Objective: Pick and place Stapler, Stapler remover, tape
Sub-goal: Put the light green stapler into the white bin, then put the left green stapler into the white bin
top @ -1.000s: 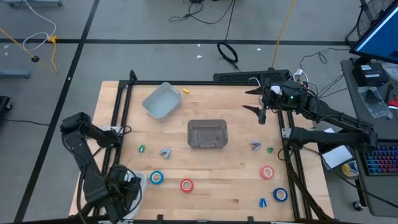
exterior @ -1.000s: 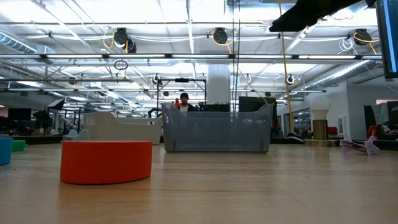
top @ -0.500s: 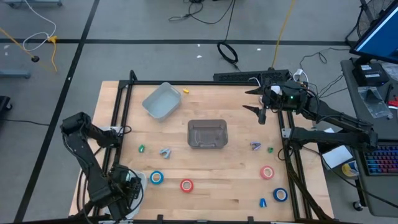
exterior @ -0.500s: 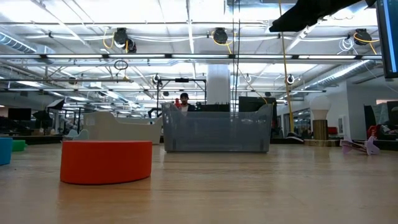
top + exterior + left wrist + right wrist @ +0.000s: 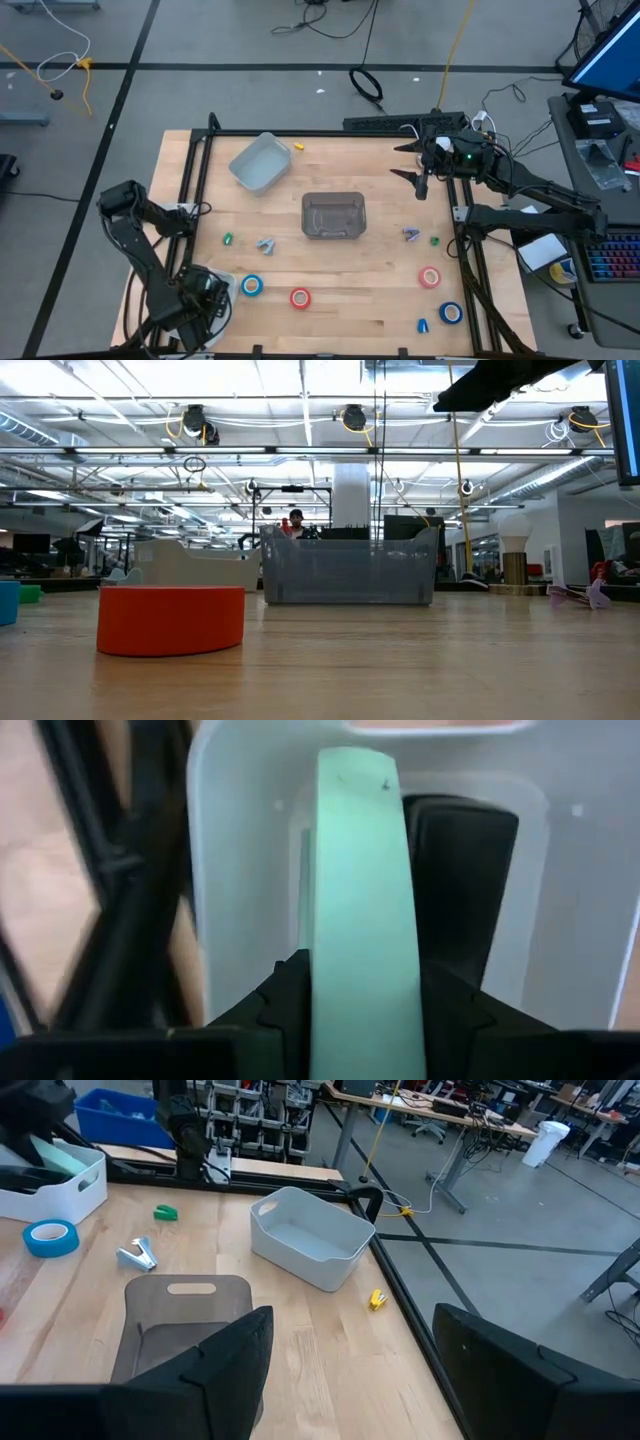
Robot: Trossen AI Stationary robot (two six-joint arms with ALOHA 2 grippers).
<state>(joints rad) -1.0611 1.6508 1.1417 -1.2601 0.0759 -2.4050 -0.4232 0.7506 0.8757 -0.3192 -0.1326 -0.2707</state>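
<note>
My left gripper (image 5: 200, 295) is at the table's near left corner, shut on a mint-green stapler (image 5: 355, 870), above a white bin (image 5: 235, 840) that also holds a black object (image 5: 460, 880). From the right wrist view the stapler (image 5: 45, 1152) slants down toward that bin (image 5: 60, 1195). My right gripper (image 5: 415, 165) hangs open, high over the far right of the table. A blue tape roll (image 5: 252, 285) and a red one (image 5: 300, 297) lie flat near my left gripper. A second red roll (image 5: 430, 277) and blue roll (image 5: 451, 313) lie near right. A grey staple remover (image 5: 265, 244) and a purple one (image 5: 411, 235) rest on the wood. My left gripper pinches the stapler between its two fingers (image 5: 285, 995), one on each long side of the green body (image 5: 355, 975), with the fingers lying along it. The stapler points down into the white bin. Whether its far end touches the bin's floor cannot be told.
A grey see-through bin (image 5: 334, 215) stands mid-table and a white bin (image 5: 260, 162) sits far left. Small green pieces (image 5: 228, 239) (image 5: 435, 240), a blue piece (image 5: 422, 325) and a yellow piece (image 5: 297, 146) lie scattered. A black frame (image 5: 205, 180) borders the table. A person shows far behind (image 5: 296, 520).
My left arm has shifted slightly over the near left corner, keeping its hold on the green stapler. My right arm and the things on the table have stayed put.
</note>
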